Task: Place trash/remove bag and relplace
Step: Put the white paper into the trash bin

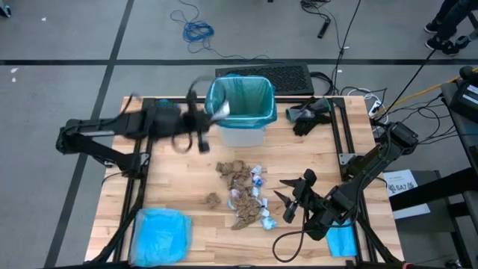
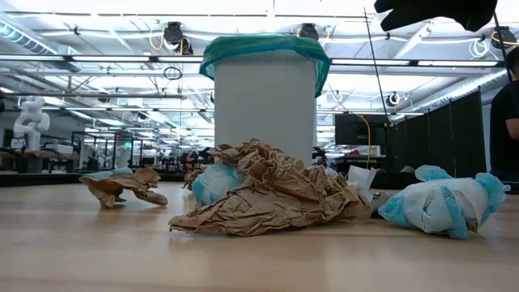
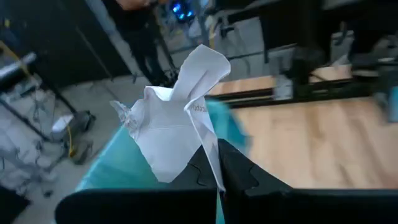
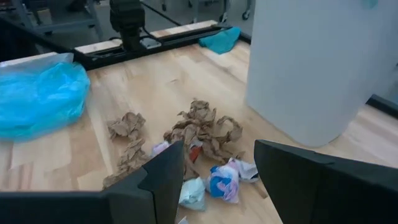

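Note:
A white bin point(image 1: 240, 128) stands at the table's far middle, lined with the teal bag point(image 1: 240, 97), whose edge is folded over the rim point(image 2: 263, 45). My left gripper point(image 1: 208, 119) hovers at the bin's left rim, shut on a white paper scrap point(image 3: 177, 134). The rest of the trash point(image 1: 243, 190), brown wads and white and blue wrappers, lies in a loose pile on the table in front of the bin point(image 4: 202, 134). My right gripper point(image 1: 287, 200) waits open near the pile's right side, above the table, with nothing between its fingers point(image 4: 217, 180). My left gripper pinches the white scrap by its lower edge point(image 3: 208, 163) between its two fingers. The fingers point roughly level toward the bin from the table's left. The scrap sticks out past the fingertips, lifted clear, over the bag's rim point(image 3: 118, 165).
A pale blue plastic bag point(image 1: 160, 235) lies bunched at the near left corner. A small flat blue sheet point(image 1: 343, 240) lies at the near right. A dark object point(image 1: 310, 116) sits right of the bin. One brown wad point(image 1: 213, 199) lies apart, left of the pile.

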Robot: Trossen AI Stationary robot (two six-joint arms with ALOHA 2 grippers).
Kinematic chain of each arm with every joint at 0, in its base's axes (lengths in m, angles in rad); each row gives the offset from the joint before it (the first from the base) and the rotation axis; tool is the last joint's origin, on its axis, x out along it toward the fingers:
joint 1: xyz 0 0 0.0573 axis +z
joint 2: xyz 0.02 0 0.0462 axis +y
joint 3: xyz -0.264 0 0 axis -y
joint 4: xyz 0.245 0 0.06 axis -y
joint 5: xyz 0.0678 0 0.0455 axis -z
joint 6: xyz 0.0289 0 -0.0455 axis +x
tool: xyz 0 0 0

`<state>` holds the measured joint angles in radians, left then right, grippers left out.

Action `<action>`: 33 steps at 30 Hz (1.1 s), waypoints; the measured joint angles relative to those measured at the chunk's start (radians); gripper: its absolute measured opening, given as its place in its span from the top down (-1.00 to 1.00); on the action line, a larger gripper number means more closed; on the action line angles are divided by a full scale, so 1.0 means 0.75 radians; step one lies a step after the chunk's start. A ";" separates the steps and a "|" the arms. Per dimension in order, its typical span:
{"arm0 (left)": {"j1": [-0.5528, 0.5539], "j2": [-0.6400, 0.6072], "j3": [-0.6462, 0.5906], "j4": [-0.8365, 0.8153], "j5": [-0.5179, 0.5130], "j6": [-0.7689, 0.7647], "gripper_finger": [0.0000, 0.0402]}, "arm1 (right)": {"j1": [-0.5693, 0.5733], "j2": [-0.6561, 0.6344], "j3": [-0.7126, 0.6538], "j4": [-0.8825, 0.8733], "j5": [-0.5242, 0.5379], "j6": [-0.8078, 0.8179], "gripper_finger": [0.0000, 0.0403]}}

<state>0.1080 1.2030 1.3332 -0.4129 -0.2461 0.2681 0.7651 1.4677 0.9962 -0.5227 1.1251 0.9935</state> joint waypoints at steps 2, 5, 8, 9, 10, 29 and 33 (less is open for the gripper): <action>0.150 0.050 0.019 0.000 0.179 -0.013 1.00 | 0.000 0.000 0.001 0.000 0.014 -0.014 0.07; 0.331 0.140 0.024 -0.002 0.401 -0.062 1.00 | -0.003 0.000 0.001 -0.003 0.041 -0.027 0.07; 0.434 0.220 0.025 0.004 0.488 -0.071 1.00 | -0.009 0.000 0.001 -0.004 0.055 -0.063 0.07; 0.454 0.243 0.025 0.004 0.497 -0.071 1.00 | -0.011 0.000 0.001 -0.005 0.061 -0.071 0.07; 0.470 0.262 0.025 0.005 0.500 -0.070 1.00 | -0.015 0.000 0.001 -0.004 0.066 -0.077 0.07; 0.526 0.266 0.028 0.013 0.690 -0.070 0.27 | -0.055 0.002 0.001 -0.007 -0.092 -0.120 0.07; 0.468 0.201 0.028 0.003 0.717 -0.071 0.21 | -0.095 0.041 0.001 0.000 -0.212 -0.119 0.07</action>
<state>0.4589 1.3539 1.3540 -0.4103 0.2916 0.2150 0.6938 1.4988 0.9966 -0.5229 0.9658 0.9039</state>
